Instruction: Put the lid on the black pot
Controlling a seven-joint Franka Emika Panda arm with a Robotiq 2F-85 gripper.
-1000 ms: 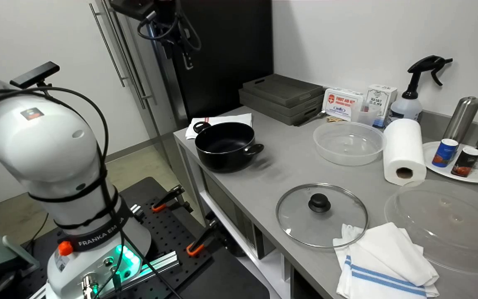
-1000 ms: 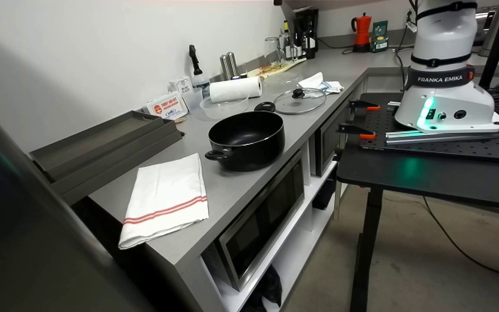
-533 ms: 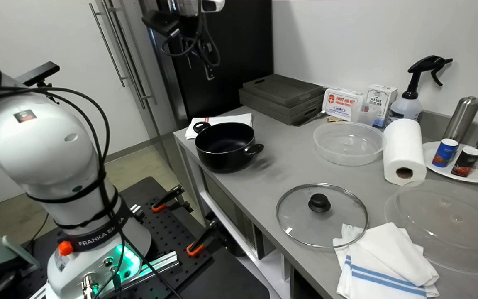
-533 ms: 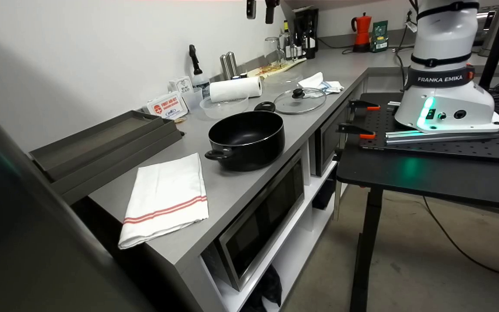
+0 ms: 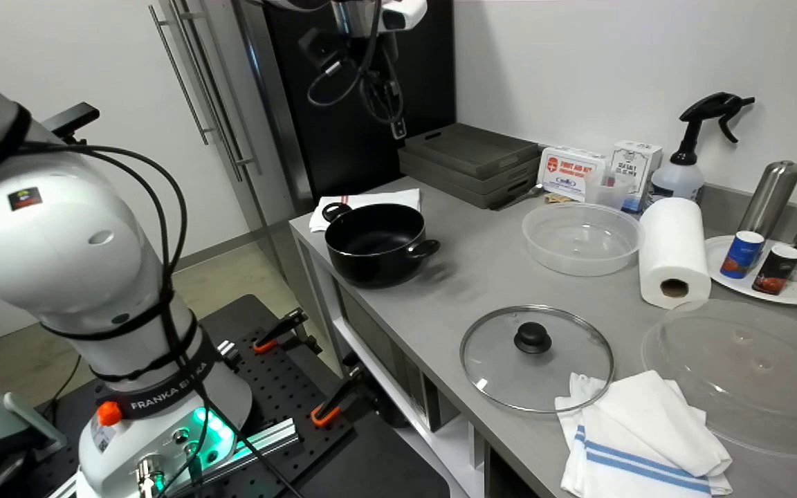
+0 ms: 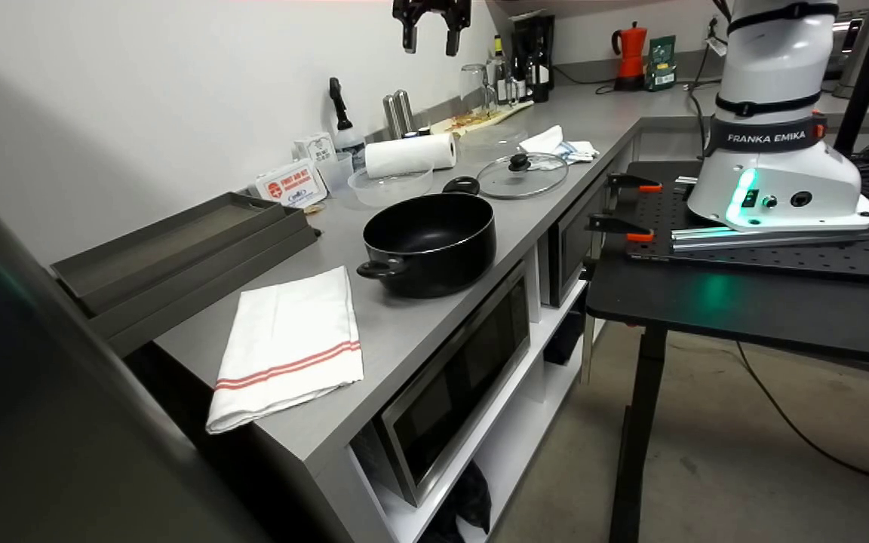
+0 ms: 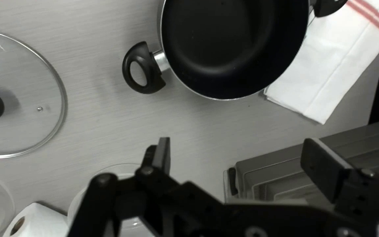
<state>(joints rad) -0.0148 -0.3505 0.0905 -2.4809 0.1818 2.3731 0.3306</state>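
The lid point(image 5: 495, 363), clear glass with a metal rim and black knob, lies flat on the counter in both exterior views point(image 6: 538, 181). Its rim overlaps a blue-striped towel. The black pot point(image 5: 374, 259) stands uncovered near the counter's edge, also in an exterior view point(image 6: 438, 260). My gripper point(image 6: 431, 47) is open and empty, high above the counter. In the wrist view point(image 7: 237, 143) its fingers are wide apart, with counter and grey trays seen between them. The pot point(image 7: 215, 49) shows at the top there, and the lid point(image 7: 21, 98) is cut off at the left edge.
Grey stacked trays point(image 5: 471, 155) stand at the back by the wall. A clear dish point(image 5: 578, 242), a paper towel roll point(image 5: 672, 242) and a larger clear cover point(image 5: 737, 380) lie beyond the lid. A red-striped towel point(image 6: 291, 339) lies beside the pot.
My gripper has moved right and slightly down in an exterior view, and has come down into sight at the top of another. The lid and the pot have not moved.
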